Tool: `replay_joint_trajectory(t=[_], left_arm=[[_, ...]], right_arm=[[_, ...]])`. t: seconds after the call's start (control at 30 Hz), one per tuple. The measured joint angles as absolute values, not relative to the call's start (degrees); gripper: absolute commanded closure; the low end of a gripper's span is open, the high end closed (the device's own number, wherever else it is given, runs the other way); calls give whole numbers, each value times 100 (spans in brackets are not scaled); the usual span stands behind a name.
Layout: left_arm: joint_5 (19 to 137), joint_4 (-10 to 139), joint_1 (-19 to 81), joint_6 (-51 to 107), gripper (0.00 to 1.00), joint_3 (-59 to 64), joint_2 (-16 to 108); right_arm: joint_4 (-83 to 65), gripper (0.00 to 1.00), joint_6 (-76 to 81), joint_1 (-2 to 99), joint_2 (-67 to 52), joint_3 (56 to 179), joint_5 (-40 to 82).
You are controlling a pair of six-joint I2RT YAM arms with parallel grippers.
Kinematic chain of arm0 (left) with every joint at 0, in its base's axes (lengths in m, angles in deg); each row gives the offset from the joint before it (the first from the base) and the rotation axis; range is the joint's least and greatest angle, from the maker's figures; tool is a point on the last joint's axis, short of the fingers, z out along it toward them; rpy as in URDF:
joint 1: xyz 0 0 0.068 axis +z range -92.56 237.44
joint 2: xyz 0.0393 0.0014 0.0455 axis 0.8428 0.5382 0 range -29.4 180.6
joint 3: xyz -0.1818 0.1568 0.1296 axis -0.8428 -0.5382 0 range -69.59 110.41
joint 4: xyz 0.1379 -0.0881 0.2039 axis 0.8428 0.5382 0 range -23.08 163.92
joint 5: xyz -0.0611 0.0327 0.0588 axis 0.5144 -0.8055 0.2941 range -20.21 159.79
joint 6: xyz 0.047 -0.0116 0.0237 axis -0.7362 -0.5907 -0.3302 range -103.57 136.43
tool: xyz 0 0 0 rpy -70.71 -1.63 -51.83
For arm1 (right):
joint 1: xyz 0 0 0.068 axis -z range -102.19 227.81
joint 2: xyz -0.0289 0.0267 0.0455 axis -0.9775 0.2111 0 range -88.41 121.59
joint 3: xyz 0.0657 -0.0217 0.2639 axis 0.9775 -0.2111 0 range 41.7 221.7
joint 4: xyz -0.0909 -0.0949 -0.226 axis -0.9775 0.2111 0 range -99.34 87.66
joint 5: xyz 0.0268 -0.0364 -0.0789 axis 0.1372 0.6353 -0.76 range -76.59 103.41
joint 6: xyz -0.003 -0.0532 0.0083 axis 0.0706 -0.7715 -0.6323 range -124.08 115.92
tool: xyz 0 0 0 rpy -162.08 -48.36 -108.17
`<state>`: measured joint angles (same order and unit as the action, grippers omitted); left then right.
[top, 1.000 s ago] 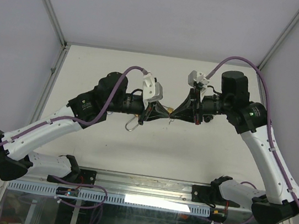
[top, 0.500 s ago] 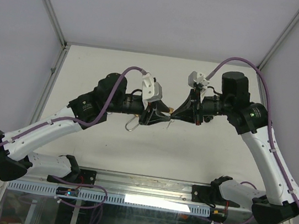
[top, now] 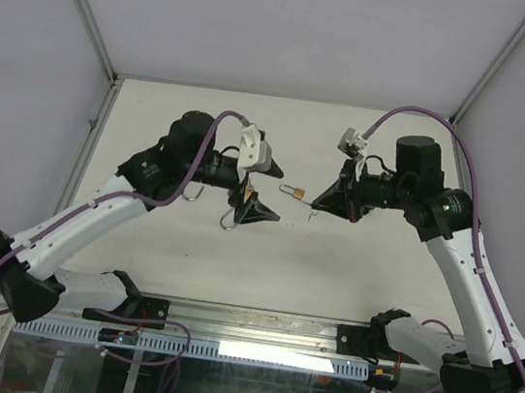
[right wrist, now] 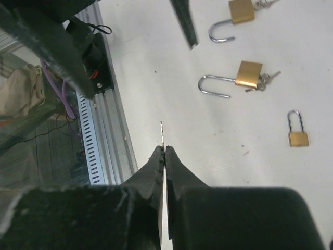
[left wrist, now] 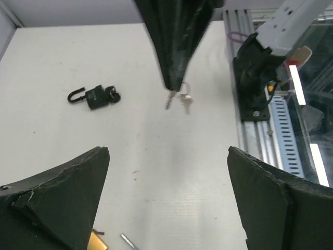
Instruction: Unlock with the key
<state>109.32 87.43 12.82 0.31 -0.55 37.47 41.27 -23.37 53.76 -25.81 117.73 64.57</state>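
The left jaws stand spread wide with nothing between them. In the left wrist view the two dark fingers (left wrist: 57, 198) frame mostly bare counter (left wrist: 171, 172). The right jaws are pressed tight together on the key (right wrist: 162, 133), whose thin blade pokes out past the tips in the right wrist view. Seen from the left wrist, that key hangs just under the closed tips with a second key (left wrist: 185, 103) beside it, both clear of the counter.

From above, the left arm (top: 148, 176) and the right arm (top: 453, 233) are both raised over the middle of the counter. Their jaws point toward each other but sit apart. A small brass padlock (top: 292, 192) lies on the counter between the two sets of tips, touching neither. A silver shackle (top: 233, 220) shows just below the left jaws in that view.

The right wrist view shows three brass locks lying flat:
- An open padlock (right wrist: 248, 74) has its shackle swung out and keys at its base.
- A second open padlock (right wrist: 239, 10) lies at the top edge.
- A shut padlock (right wrist: 298, 136) lies apart from both.

In the left wrist view a black padlock (left wrist: 93, 97) lies well to the side of the hanging keys, with its shackle open and keys in its base. Which lock the held key belongs to cannot be told.
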Motion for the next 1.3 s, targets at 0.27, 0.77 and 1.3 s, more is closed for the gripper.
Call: replay_joint_trajectory(t=[0.27, 0.77, 1.3], left_arm=[[11513, 11143, 1891, -2677, 1, 2296, 6645], [10705, 13130, 1968, -4841, 1, 5448, 10638], [10436, 12428, 2001, -4793, 38, 5852, 11482]], right_arm=[[4162, 100, -1837, 5938, -2648, 11288, 6017], [4142, 100, -1238, 6884, -2655, 10619, 5477], [4155, 100, -1039, 7068, -2666, 10553, 5410]])
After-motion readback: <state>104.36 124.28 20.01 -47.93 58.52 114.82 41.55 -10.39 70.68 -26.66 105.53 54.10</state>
